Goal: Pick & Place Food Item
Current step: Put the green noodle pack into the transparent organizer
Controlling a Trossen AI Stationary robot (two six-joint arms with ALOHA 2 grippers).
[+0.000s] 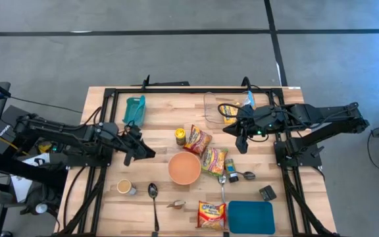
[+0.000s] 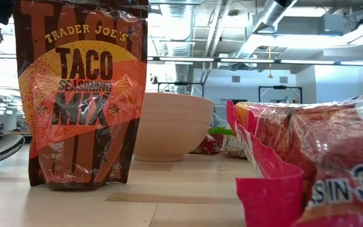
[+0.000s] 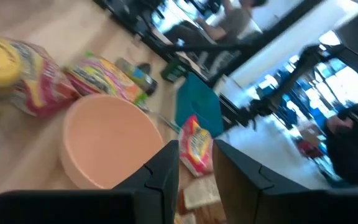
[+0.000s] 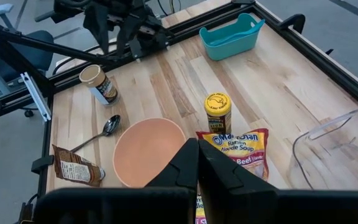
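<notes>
Three ramen packs (image 1: 197,139) lie around the bowl (image 1: 185,168): at its 1, 3 and 5 o'clock. Nothing is held. At the bowl's 9 o'clock hangs the left gripper (image 1: 147,153), fingers slightly apart and empty. At its 1 o'clock, past the first pack, the right gripper (image 1: 242,146) is closed, empty too. Yellow jar (image 1: 180,136) stands at 12.
</notes>
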